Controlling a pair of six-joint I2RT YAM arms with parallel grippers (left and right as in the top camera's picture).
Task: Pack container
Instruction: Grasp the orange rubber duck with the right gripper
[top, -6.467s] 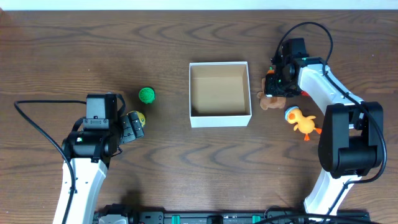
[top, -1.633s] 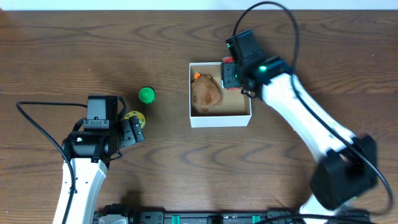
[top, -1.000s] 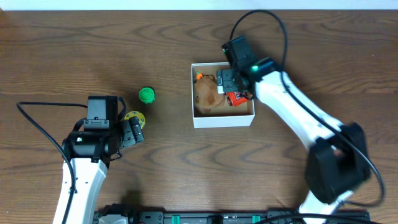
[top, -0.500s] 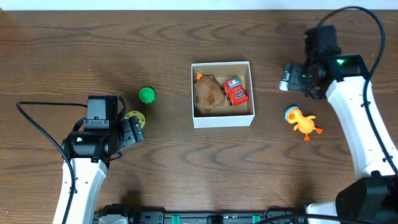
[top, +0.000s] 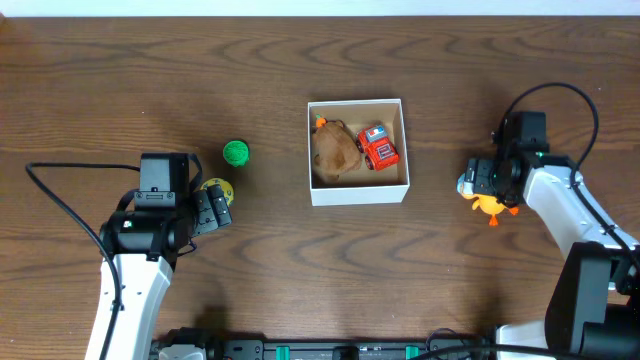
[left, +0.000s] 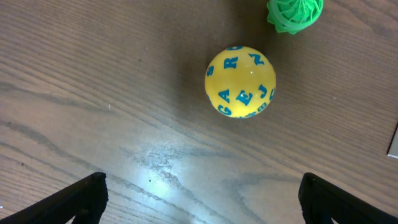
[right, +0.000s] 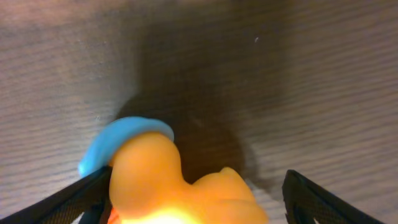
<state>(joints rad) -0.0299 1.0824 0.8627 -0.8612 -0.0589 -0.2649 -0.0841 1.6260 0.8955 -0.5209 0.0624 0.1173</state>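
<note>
The container, a white box with a tan inside, sits mid-table and holds a brown plush toy and a red toy truck. My right gripper is open and low over an orange duck with a blue cap. In the right wrist view the duck lies between the spread fingers. My left gripper is open and empty, just short of a yellow ball with blue letters. The left wrist view shows the ball ahead of the fingers.
A green ball lies on the table left of the container, and it shows at the top of the left wrist view. The table is dark wood. Cables loop from both arms.
The right arm left the brown toy and red truck in the container, swung right and came down with open fingers around the duck. The left arm has not moved.
</note>
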